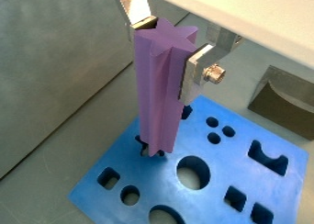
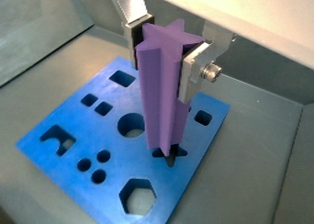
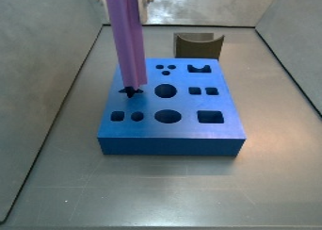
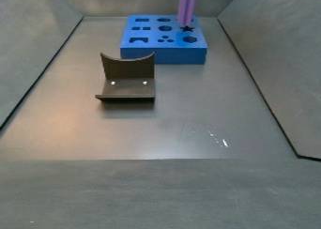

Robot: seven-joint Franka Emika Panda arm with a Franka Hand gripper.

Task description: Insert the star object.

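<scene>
Here, gripper [image 2: 162, 46] fingers [image 2: 194, 70] clamp tall ridged lavender star prism [image 2: 163, 95] upright, lower tip at star-shaped hole [image 3: 130, 90] of blue holed block [image 3: 176, 125].

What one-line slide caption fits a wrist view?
Gripper holds the star object upright, its lower end at the blue block's star hole.

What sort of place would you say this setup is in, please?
Probably a lab test enclosure: bare grey walled floor, a blue holed block, and the gripper above it holding the star object upright at a star-shaped hole.
</scene>
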